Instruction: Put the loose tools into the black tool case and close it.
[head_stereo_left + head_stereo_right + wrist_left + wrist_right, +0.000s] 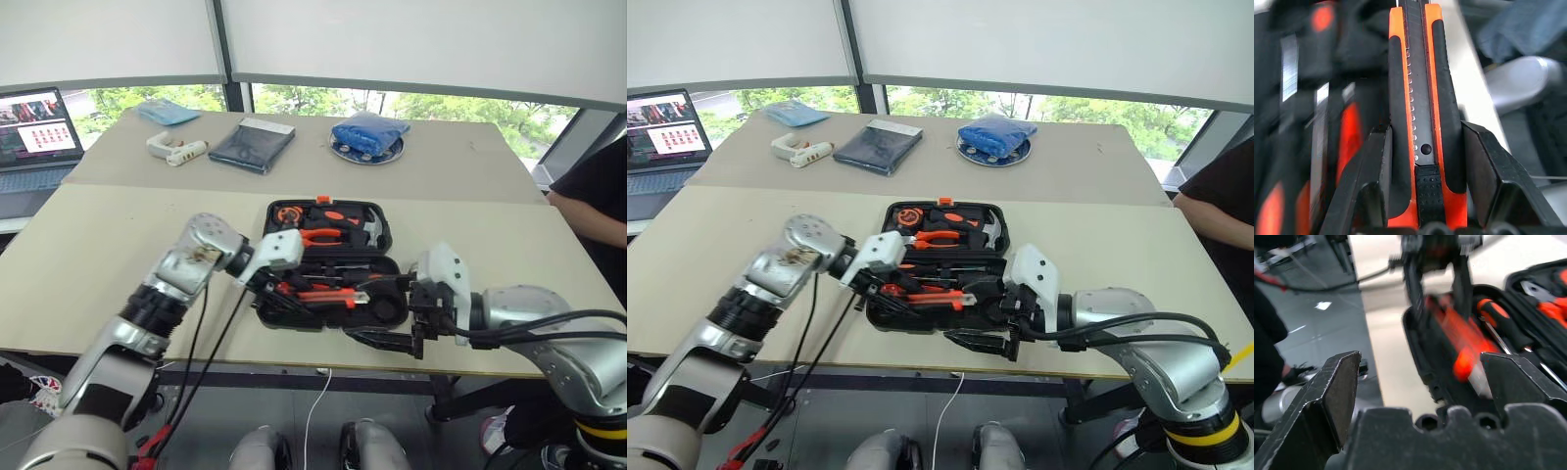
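- The right gripper (1420,382) has its two black fingers (1334,391) far apart.
- Past them lies the open black tool case (1422,350).
- The left gripper (1437,286) holds a blurry orange utility knife (1464,345) over it.
- A screwdriver (1503,328) lies inside.

Utility knife (1422,98) tip beyond frame edge, case interior (1312,98) blurred

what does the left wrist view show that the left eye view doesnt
Left wrist view alone: the orange-and-black utility knife close up, with its notched metal slider, clamped between the left gripper fingers. Left eye view alone: the whole open black moulded plastic tool case on the beige table, the open right gripper at its near edge, a laptop. Both: the knife held over the case.
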You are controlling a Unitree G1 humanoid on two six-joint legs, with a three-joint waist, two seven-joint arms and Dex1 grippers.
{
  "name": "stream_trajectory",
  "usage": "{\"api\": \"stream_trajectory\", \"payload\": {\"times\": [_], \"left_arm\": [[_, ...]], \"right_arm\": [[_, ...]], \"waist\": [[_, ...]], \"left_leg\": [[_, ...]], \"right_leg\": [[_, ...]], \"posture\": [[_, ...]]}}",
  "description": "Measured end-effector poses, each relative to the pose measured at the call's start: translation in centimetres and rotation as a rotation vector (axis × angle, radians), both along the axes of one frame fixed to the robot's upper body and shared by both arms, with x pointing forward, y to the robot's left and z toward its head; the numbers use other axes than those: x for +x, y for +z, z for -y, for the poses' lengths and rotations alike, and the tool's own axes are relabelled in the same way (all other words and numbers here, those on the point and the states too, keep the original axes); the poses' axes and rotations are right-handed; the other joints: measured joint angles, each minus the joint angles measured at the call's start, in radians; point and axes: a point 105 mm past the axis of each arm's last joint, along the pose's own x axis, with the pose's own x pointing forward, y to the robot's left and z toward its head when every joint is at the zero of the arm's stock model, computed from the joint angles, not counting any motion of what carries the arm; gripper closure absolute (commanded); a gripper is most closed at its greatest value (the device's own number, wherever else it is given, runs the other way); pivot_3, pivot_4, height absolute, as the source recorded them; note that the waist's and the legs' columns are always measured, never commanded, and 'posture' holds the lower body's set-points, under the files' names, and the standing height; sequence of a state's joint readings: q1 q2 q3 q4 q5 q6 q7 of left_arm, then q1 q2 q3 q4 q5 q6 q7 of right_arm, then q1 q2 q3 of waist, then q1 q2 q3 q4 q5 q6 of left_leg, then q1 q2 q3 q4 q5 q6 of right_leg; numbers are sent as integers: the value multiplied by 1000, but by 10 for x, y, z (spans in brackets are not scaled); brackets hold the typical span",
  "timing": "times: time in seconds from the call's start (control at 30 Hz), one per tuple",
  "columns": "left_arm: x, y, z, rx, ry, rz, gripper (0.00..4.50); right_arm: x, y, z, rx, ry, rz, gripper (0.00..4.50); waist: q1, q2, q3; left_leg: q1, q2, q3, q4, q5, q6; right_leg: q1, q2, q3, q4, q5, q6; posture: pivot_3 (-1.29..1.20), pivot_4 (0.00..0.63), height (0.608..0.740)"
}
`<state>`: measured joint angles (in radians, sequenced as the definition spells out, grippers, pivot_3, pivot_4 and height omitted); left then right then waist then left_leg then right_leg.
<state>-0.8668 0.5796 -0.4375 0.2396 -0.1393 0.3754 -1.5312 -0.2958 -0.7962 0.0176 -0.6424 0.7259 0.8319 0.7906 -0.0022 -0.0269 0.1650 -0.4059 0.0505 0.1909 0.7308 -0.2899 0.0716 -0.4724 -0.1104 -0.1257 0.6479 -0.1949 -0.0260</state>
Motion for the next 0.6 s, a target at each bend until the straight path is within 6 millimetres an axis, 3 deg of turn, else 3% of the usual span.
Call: {"api": "stream_trajectory", "payload": {"times": [0.4,0.47,0.5,0.6], "left_arm": [[9,-6,2,99,-22,-24,2900],[10,-6,1,110,-11,-40,1895],[10,-7,1,120,-2,-59,1771],[6,-13,-2,140,23,-131,666]], "right_arm": [[-2,-2,7,0,-94,22,0],[-1,-2,9,1,-110,27,0],[-1,-1,10,2,-116,31,0],[0,0,11,3,-123,34,0]], "waist": [[5,0,0],[5,1,0],[5,1,0],[6,0,0]], "left_leg": [[1,-1,-1,0,-1,2],[1,0,-1,0,-1,2],[1,0,-1,0,-1,2],[0,0,-1,0,-1,2]], "right_leg": [[1,-2,0,0,0,1],[1,-2,0,0,0,0],[1,-1,0,0,0,0],[0,-1,0,0,0,0]], "posture": [[0,150,718],[0,150,718],[0,150,718],[0,150,718]]}}
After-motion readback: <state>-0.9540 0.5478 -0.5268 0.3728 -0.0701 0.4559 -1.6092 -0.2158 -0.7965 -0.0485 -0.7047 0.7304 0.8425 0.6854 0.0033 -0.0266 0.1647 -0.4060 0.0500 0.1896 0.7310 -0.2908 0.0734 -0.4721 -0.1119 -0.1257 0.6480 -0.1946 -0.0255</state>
